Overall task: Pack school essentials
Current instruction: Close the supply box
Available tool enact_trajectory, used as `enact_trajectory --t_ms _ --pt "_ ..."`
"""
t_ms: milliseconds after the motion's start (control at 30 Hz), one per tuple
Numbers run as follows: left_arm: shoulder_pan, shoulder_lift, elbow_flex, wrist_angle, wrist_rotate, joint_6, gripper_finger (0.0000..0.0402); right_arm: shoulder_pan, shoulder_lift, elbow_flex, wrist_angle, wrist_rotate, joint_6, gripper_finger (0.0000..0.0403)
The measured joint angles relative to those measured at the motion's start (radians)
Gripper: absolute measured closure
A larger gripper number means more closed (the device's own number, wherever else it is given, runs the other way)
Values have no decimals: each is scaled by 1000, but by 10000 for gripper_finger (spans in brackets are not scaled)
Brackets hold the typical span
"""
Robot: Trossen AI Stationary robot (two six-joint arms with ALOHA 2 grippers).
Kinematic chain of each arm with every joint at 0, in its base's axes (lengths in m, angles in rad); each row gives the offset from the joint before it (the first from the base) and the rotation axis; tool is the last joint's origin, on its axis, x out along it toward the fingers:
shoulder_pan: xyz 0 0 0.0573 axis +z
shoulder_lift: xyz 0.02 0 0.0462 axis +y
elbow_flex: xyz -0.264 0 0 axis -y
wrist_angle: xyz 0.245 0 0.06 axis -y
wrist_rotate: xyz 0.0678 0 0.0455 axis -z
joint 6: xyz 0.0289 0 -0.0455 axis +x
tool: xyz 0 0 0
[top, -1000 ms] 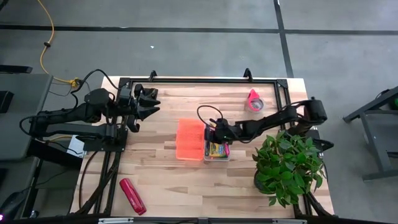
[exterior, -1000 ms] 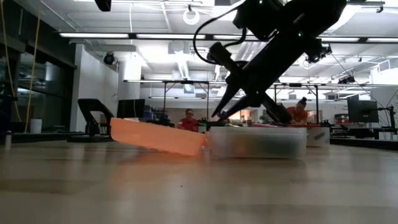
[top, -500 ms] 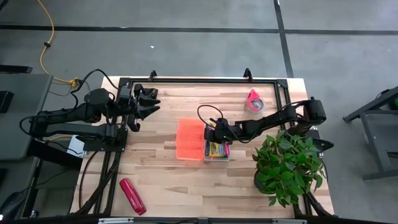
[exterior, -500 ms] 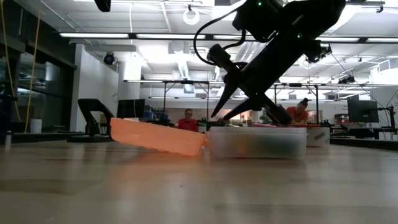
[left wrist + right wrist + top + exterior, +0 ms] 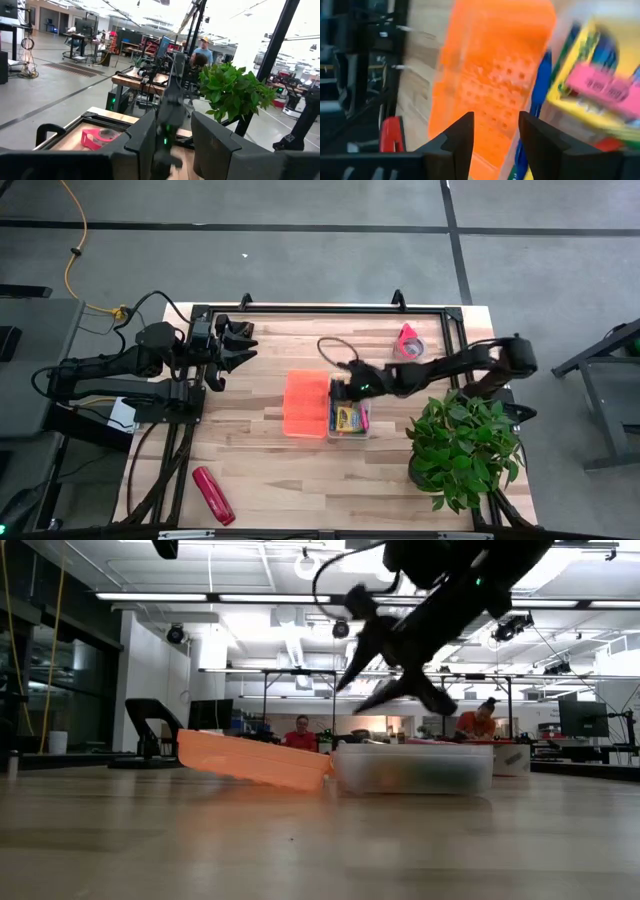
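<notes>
Left arm: resting at the left edge of the table, in the left middle of the high view, well apart from the packing spot.
Left gripper (image 5: 240, 345): pointing toward the centre of the frame; the left wrist view is showing its two dark fingers (image 5: 144, 142) standing apart with a gap between them and nothing in it.
Red glossy object (image 5: 212, 495): lying alone at the lower left of the high view, tilted, near the table's front edge.
Orange lid (image 5: 306, 404): lying just left of centre, touching the left side of the clear box; in the low view (image 5: 255, 760) it is leaning with one edge raised.
Clear box (image 5: 414, 768): sitting at the centre of the table, just right of the lid, holding the school essentials.
Crayon box (image 5: 580, 75): lying inside the clear box, yellow and green, with a short pink marker (image 5: 602, 86) lying across it.
Blue pen (image 5: 532, 115): lying in the box along the side nearest the orange lid.
Right gripper (image 5: 345, 385): hovering over the back edge of the clear box at frame centre; in the low view (image 5: 372, 670) it is hanging clear above the box rim, jaws spread, nothing between them.
Pink tape roll (image 5: 408, 343): sitting in the upper right of the table, well apart from the box.
Potted plant (image 5: 462, 445): standing at the table's lower right corner, under the right arm.
Table (image 5: 270, 465): light wood planks, carrying everything above.
</notes>
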Motion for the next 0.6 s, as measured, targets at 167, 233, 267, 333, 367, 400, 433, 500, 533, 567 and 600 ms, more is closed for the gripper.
enact_trajectory --t_ms 167,233,267,333,367,400,433,500,533,567,600 --pt "0 0 0 0 0 0 286 -29 -170 0 -94 -8 -271 254" --pt "0 0 0 -1 0 0 286 -29 -239 0 -143 10 -385 254" --pt "0 0 0 -1 0 0 286 -25 -273 0 -171 21 -442 255" --pt "0 0 0 0 0 0 286 -4 -327 0 -209 72 -535 262" --pt "0 0 0 -1 0 0 286 9 -346 0 -226 98 -572 268" --pt "0 0 0 0 0 0 286 22 -361 0 -235 127 -601 278" --pt "0 0 0 0 0 0 286 34 -371 0 -236 144 -621 289" --pt "0 0 0 0 0 0 286 53 -376 0 -229 166 -656 316" --pt "0 0 0 0 0 0 286 61 -374 0 -226 169 -679 332" --pt "0 0 0 0 0 0 286 67 -373 0 -226 169 -700 349" --pt "0 0 0 0 0 0 286 71 -371 0 -225 169 -718 367"
